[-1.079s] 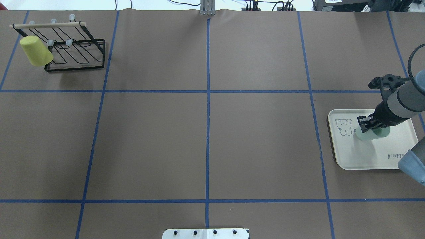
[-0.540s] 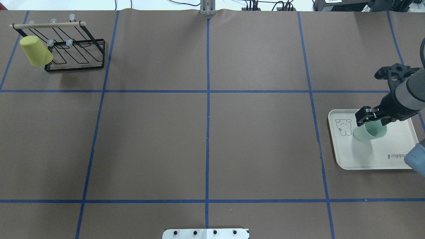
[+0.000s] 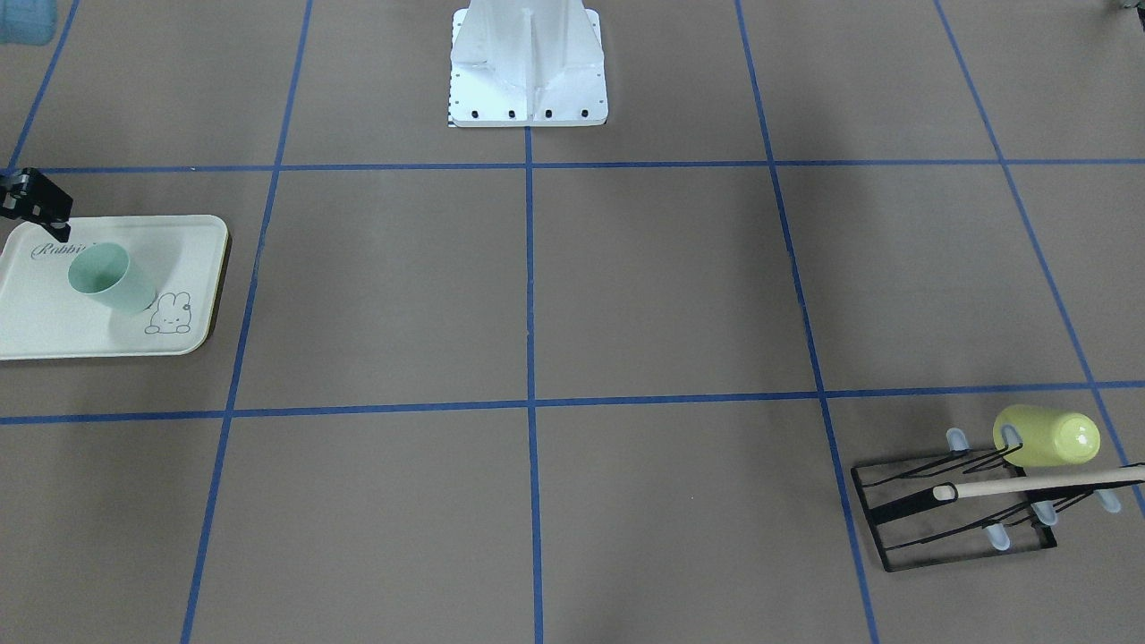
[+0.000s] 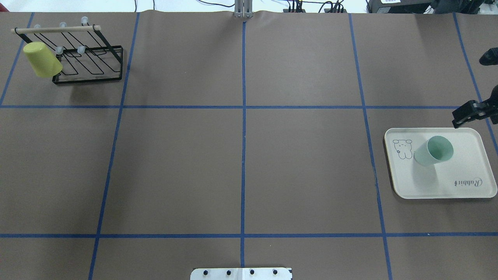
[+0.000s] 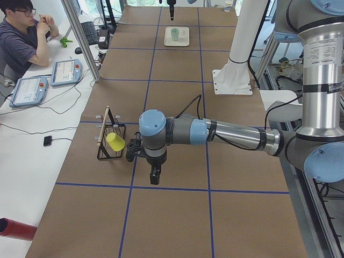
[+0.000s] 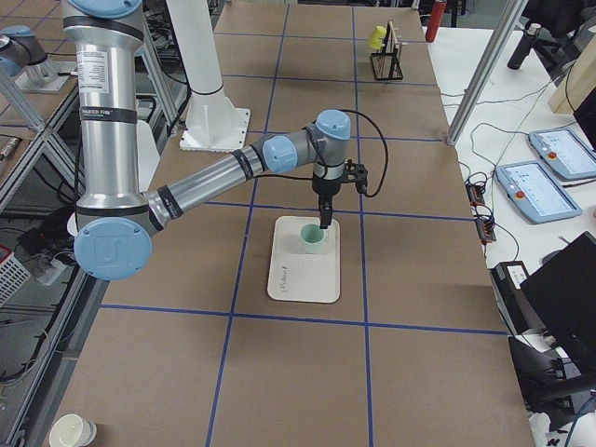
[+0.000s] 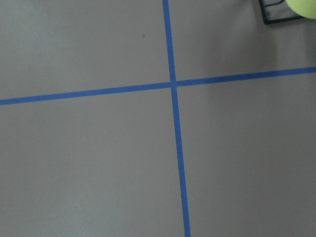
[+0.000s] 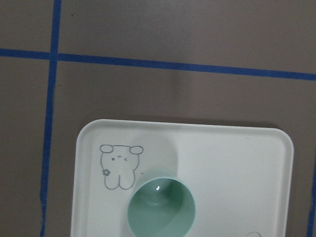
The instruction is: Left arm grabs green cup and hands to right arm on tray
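The pale mint-green cup (image 4: pixel 433 151) stands upright and free on the cream tray (image 4: pixel 439 186), next to the bunny drawing. It also shows in the front view (image 3: pixel 107 277) and below the right wrist camera (image 8: pixel 160 210). My right gripper (image 4: pixel 467 113) is raised off the cup, just beyond the tray's far edge at the frame's right side; it is open and holds nothing. My left gripper (image 5: pixel 154 176) shows only in the exterior left view, pointing down over bare table near the rack; I cannot tell whether it is open or shut.
A black wire rack (image 4: pixel 91 66) with a wooden bar stands at the far left corner. A brighter yellow-green cup (image 4: pixel 42 59) hangs on its left end. Blue tape lines cross the brown table. The robot's white base (image 3: pixel 528 80) is at the near middle edge.
My right gripper has let go of the green cup and pulled up and away to the right. The cup stays upright on the tray.
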`<state>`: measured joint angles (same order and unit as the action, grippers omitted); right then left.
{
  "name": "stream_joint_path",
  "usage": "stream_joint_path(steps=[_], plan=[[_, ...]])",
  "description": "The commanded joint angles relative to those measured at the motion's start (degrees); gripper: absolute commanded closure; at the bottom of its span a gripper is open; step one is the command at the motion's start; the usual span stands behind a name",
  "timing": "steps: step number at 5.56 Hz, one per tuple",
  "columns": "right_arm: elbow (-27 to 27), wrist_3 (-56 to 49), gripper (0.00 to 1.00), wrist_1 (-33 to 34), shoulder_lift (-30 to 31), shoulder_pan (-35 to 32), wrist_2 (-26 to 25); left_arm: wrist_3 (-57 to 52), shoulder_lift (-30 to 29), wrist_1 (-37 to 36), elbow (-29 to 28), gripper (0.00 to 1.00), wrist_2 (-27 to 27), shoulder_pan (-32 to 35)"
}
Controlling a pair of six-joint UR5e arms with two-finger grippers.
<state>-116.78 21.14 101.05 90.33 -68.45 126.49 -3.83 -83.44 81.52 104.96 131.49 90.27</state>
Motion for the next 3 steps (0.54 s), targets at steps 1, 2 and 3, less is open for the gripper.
stream_joint_path(steps=[1,2,3], plan=[[6.17,-19.63,0.0,2.57,0.63,-11.04,4.02,0.22,2.04,0.13,0.77,0.0,3.91,1.47],[9.87,-27.48,0.0,2.66,0.9,-15.7,3.94,3.88,3.18,-0.13,2.78,0.0,7.25,2.79],[12.17,-34.08,0.0,2.57,2.73,-19.58,3.94,9.74,4.76,0.21,5.23,0.0,7.02,2.89]])
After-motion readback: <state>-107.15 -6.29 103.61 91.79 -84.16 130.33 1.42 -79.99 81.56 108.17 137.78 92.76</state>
